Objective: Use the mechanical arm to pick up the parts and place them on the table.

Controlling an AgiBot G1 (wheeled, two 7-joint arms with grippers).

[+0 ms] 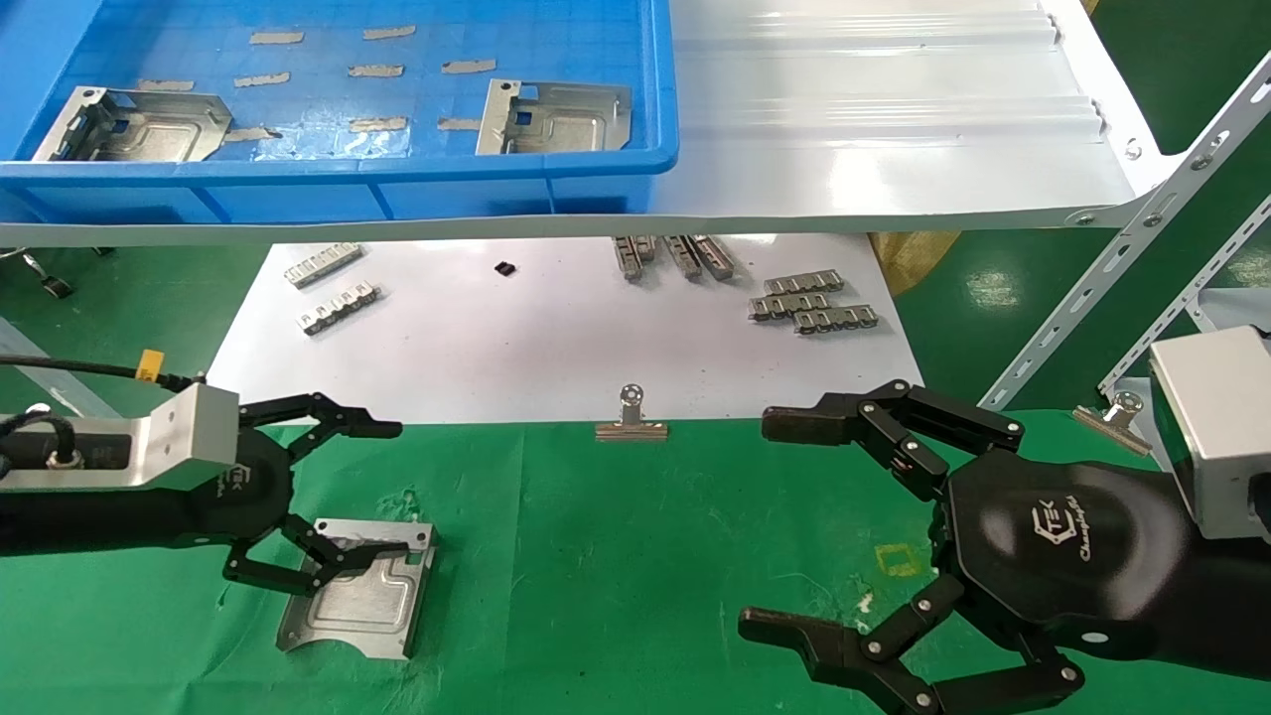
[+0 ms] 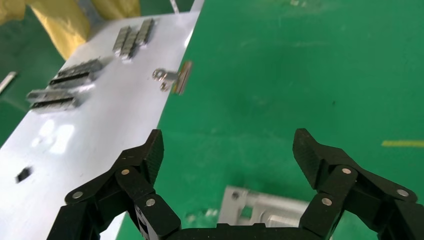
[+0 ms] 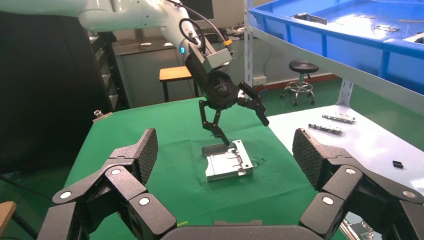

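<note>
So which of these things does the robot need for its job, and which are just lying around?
For the job:
- left gripper, open over a part
- part on the green table
- green table
- two parts in the blue bin

Just lying about:
- toothed strips
- binder clip
- right gripper, parked, open

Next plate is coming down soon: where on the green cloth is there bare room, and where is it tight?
Bare cloth on the table runs between the placed part and the right gripper, below the binder clip. Tight spots: around the left gripper, open over that part, and the white sheet, dotted with toothed strips.
</note>
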